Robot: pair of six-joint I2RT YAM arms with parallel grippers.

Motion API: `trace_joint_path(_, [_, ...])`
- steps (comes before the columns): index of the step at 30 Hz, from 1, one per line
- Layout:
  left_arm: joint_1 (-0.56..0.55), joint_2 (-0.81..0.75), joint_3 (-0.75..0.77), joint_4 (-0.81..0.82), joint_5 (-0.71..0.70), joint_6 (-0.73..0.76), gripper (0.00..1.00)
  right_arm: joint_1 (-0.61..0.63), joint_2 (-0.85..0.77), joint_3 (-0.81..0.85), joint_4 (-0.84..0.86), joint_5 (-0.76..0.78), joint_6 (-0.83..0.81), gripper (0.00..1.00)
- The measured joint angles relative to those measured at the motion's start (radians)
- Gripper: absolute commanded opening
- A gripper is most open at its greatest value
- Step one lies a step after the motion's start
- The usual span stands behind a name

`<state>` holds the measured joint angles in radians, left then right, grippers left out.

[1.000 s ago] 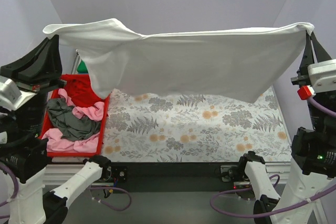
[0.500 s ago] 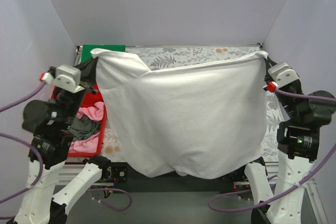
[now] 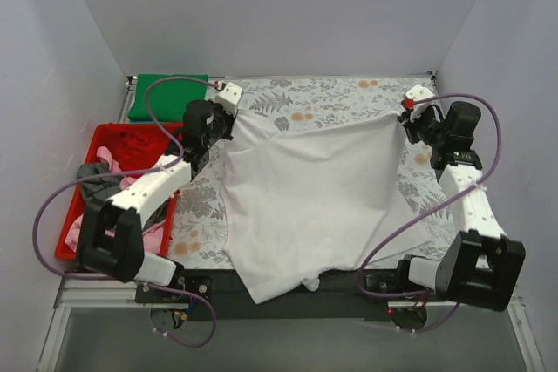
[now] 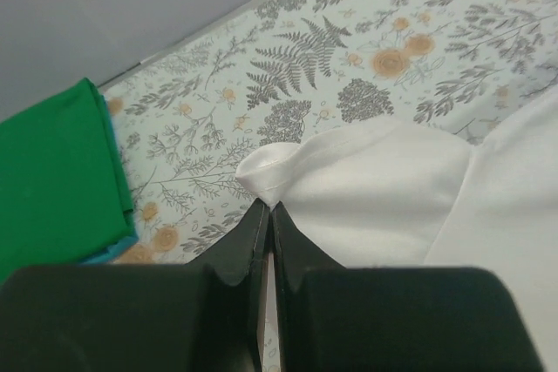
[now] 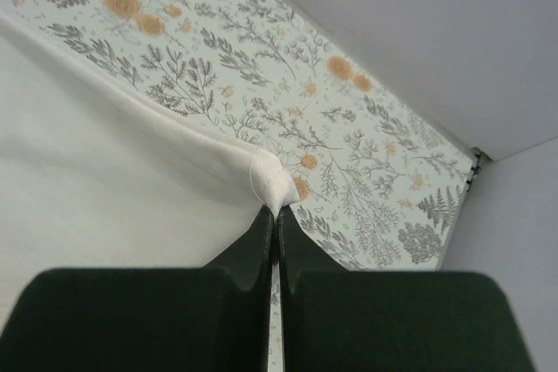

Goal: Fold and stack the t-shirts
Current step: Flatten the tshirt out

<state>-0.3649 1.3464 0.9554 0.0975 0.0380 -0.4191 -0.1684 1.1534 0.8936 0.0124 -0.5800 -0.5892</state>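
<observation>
The large white t-shirt is held spread over the floral cloth, its near end hanging over the table's front edge. My left gripper is shut on its far left corner. My right gripper is shut on its far right corner. Both corners are well above the cloth. A folded green t-shirt lies at the far left, also in the left wrist view. Pink, grey and red t-shirts sit in the red bin.
The red plastic bin stands at the left of the table. The grey floral cloth covers the tabletop. Purple cables loop from both arms. White walls close in the back and sides.
Both grippers have swung down and away from the camera, from holding the white t-shirt stretched high in the air to lowering it over the floral cloth.
</observation>
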Motion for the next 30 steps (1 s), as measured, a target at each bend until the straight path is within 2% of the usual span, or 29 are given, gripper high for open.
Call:
trace_joint_path(3, [0.021, 0.159, 0.023, 0.088, 0.019, 0.009, 0.00, 0.003, 0.148, 0.006, 0.064, 0.007, -0.013, 0.01])
trace_joint_path(8, [0.081, 0.428, 0.211, 0.161, 0.062, 0.010, 0.00, 0.006, 0.348, 0.063, 0.105, 0.027, -0.016, 0.01])
trace_joint_path(12, [0.119, 0.527, 0.298, 0.193, 0.095, 0.016, 0.00, 0.006, 0.449, 0.140, 0.124, 0.031, -0.012, 0.01])
trace_joint_path(23, [0.114, 0.547, 0.359, 0.130, 0.146, 0.019, 0.00, 0.006, 0.580, 0.294, 0.120, 0.026, -0.012, 0.01])
trace_joint_path(30, [0.098, 0.388, 0.261, -0.039, 0.183, 0.013, 0.00, 0.007, 0.587, 0.303, 0.063, -0.002, -0.050, 0.01])
